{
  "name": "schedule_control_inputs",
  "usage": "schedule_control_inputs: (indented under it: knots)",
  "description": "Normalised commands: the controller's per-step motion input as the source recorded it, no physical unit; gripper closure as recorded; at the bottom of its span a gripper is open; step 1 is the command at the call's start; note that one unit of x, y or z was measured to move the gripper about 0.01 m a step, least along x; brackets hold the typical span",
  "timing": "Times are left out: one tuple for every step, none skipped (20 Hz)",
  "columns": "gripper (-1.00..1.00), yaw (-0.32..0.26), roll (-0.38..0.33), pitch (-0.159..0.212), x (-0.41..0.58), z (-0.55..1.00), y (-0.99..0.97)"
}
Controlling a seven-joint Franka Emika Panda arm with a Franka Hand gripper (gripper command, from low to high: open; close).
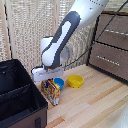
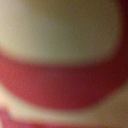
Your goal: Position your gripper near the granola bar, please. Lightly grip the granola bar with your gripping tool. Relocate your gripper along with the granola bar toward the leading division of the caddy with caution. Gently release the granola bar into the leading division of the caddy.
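In the exterior view the granola bar [image 1: 51,91] stands upright below my gripper [image 1: 46,80], its orange-brown patterned face showing and its white end near the table. The gripper, a wide white-grey block, is shut on the bar's top. They sit just to the exterior view's right of the black caddy [image 1: 15,95]. The caddy's leading division [image 1: 22,110], with a small grey buckle [image 1: 38,121] on its outer wall, lies below and to the left of the bar. The wrist view is filled by a blurred red and cream surface [image 2: 64,85], very close; the fingers are not visible there.
A blue bowl [image 1: 59,82] and a yellow bowl [image 1: 75,80] stand on the wooden table just behind the bar. A brown wooden drawer cabinet [image 1: 112,47] stands at the exterior view's right. A slatted wall is behind the arm.
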Motion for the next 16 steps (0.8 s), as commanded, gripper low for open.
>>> schedule_control_inputs:
  knots:
    - [1.0,0.0,0.0,0.091,0.0,0.66,0.0]
    - [1.0,0.0,0.0,0.102,0.0,0.69,0.01]
    - [1.0,0.0,0.0,0.111,0.0,0.71,0.03]
    - [1.0,0.0,0.0,0.087,0.0,0.77,0.04]
    - [1.0,0.0,0.0,0.057,0.0,0.81,0.09]
    - [1.0,-0.06,0.0,0.027,0.0,0.83,0.11]
    - [1.0,-0.112,0.0,0.003,0.0,0.8,0.11]
    - [1.0,-0.205,0.0,0.0,0.0,0.68,0.11]
    - [1.0,-0.232,0.0,0.0,0.0,0.64,0.13]
    - [1.0,-0.225,0.0,0.009,0.0,0.65,0.1]
    - [1.0,-0.192,0.0,0.054,0.0,0.72,0.09]
    - [1.0,-0.152,0.0,0.072,0.0,0.82,0.13]
    - [1.0,-0.125,0.0,0.103,0.003,0.88,0.1]
    - [1.0,-0.116,0.0,0.105,0.006,0.9,0.07]
    - [1.0,-0.122,0.013,0.093,0.02,0.87,0.09]
    - [1.0,-0.117,0.031,0.08,0.066,0.87,0.15]
